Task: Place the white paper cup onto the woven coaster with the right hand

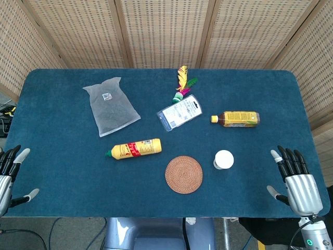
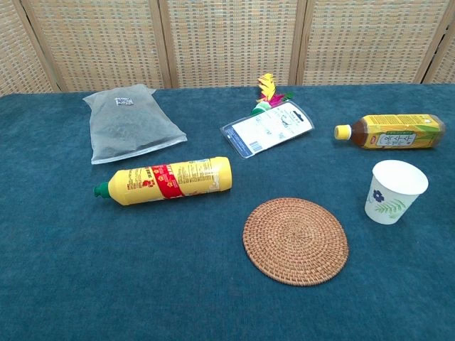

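The white paper cup (image 1: pixel 223 159) (image 2: pixel 394 192), printed with a blue flower, stands upright on the blue table just right of the round woven coaster (image 1: pixel 183 174) (image 2: pixel 296 241). The coaster lies flat near the front edge with nothing on it. My right hand (image 1: pixel 295 183) hovers at the front right corner, fingers spread and holding nothing, well to the right of the cup. At the front left edge sits my left hand (image 1: pixel 10 174), also spread and holding nothing. Neither hand shows in the chest view.
A yellow bottle (image 1: pixel 134 149) (image 2: pixel 167 180) lies left of the coaster. A tea bottle (image 1: pixel 237 119) (image 2: pixel 392 133) lies behind the cup. Farther back are a blister pack (image 1: pixel 179 113) (image 2: pixel 267 128), a feathered shuttlecock (image 1: pixel 183 83) and a clear bag (image 1: pixel 110 105) (image 2: pixel 130 130).
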Robot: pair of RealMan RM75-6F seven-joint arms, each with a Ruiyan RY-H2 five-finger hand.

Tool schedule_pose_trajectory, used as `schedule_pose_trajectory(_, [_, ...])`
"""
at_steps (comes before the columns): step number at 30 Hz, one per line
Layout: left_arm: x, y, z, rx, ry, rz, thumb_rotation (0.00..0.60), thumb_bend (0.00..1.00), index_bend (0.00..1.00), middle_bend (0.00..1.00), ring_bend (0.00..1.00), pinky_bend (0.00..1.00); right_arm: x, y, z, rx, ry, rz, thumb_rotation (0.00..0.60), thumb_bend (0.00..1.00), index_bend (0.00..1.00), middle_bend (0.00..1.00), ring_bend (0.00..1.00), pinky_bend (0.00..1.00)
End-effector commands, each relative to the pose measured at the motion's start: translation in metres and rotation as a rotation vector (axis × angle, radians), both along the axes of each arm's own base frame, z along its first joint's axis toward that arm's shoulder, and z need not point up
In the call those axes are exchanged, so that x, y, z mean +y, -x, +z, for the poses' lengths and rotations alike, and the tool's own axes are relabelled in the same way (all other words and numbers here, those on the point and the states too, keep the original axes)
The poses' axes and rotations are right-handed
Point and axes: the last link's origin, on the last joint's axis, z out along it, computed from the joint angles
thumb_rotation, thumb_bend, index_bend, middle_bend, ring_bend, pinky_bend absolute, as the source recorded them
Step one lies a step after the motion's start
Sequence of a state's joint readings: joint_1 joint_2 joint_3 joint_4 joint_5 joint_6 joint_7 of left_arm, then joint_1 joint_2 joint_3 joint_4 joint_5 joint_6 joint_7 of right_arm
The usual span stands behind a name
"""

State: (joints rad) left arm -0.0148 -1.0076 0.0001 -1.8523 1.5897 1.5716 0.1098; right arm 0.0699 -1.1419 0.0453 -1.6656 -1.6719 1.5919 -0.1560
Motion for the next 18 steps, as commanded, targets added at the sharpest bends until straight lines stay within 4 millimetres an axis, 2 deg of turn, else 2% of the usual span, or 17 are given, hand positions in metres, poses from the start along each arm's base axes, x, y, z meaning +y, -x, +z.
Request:
schedule_pose_trajectory(1, [0.000,0.000,0.000,0.000,0.000,0.001,0.600,0.00,0.00,0.00,0.00,0.00,0.000,0.000,0.000,-0.003,-0.008,-0.001,0.600,0.00,0.00,0.00,0.00,0.00])
schedule_pose_trajectory(9, [0.002,0.001,-0.001,0.002,0.002,0.009,0.600,0.00,0.00,0.00,0.00,0.00,-0.013,0.001,-0.009,-0.033,-0.077,-0.001,0.600,0.00,0.00,0.00,0.00,0.00])
schedule_pose_trajectory(18, [0.010,0.000,-0.006,0.019,0.016,0.030,0.600,0.00,0.00,0.00,0.00,0.00,-0.064,-0.016,-0.048,-0.045,-0.355,0.035,0.600,0.00,0.00,0.00,0.00,0.00])
